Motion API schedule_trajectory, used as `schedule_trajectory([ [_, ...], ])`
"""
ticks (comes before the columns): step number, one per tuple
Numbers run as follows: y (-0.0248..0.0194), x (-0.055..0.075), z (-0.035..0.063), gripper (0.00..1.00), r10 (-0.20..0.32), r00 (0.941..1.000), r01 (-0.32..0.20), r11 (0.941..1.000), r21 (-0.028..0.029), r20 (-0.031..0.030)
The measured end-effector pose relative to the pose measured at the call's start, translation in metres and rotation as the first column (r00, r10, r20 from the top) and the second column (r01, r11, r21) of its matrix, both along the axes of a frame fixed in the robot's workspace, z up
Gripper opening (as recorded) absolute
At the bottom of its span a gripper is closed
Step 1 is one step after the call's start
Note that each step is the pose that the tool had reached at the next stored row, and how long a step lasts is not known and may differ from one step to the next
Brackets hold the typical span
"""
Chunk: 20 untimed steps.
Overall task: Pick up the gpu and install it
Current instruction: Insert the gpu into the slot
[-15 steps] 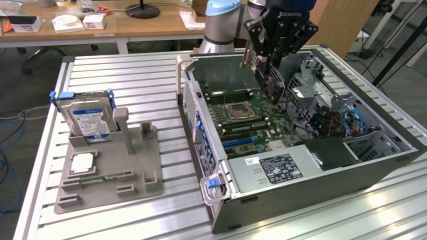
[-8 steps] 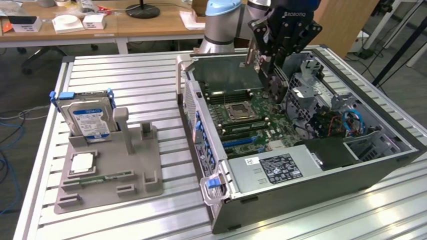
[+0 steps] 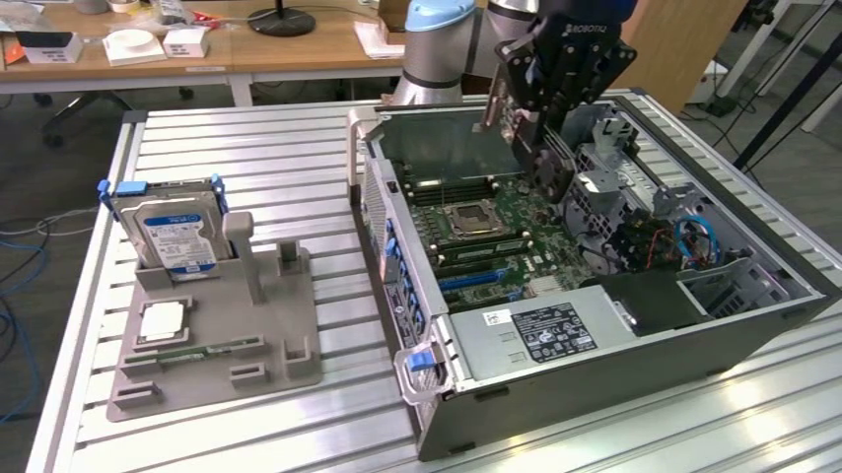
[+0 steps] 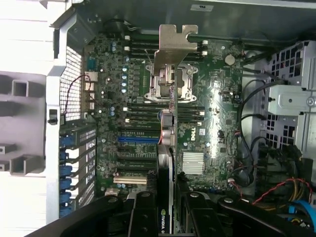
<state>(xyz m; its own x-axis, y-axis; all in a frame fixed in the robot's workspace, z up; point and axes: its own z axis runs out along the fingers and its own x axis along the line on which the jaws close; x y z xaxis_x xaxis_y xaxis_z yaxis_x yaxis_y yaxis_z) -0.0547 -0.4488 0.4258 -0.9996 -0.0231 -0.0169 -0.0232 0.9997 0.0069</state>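
Note:
The gpu [image 4: 166,173] is a thin dark card seen edge-on, and my gripper [image 4: 168,219] is shut on it. Its silver bracket [image 4: 174,47] points away from the fingers, over the CPU socket [image 4: 168,84] of the motherboard [image 4: 212,113]. In the exterior view my gripper [image 3: 539,128] hangs over the far part of the open computer case [image 3: 593,335]. There the gpu [image 3: 498,103] shows its bracket as a silver strip beside the fingers. The card is above the board, clear of the blue slot [image 4: 138,139].
At the exterior view's left, a grey fixture [image 3: 283,335] carries an upright hard drive [image 3: 177,232], a CPU chip [image 3: 161,320] and a memory stick [image 3: 197,350]. Drive cages and cables [image 3: 684,246] fill the case's right side. The power supply [image 3: 553,330] is nearest the camera.

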Motion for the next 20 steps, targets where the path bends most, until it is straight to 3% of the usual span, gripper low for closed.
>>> schedule_trajectory([
  [4, 0.0, 0.0001, -0.0001, 0.26, 0.043, 0.9991, -0.043, 0.9991, 0.0002, 0.0],
  [13, 0.0, 0.0001, -0.0001, 0.26, 0.055, 0.9985, -0.055, 0.9985, 0.0002, -0.0002],
  [20, 0.0, 0.0001, -0.0002, 0.26, 0.126, 0.992, -0.126, 0.992, 0.0002, -0.0002],
])
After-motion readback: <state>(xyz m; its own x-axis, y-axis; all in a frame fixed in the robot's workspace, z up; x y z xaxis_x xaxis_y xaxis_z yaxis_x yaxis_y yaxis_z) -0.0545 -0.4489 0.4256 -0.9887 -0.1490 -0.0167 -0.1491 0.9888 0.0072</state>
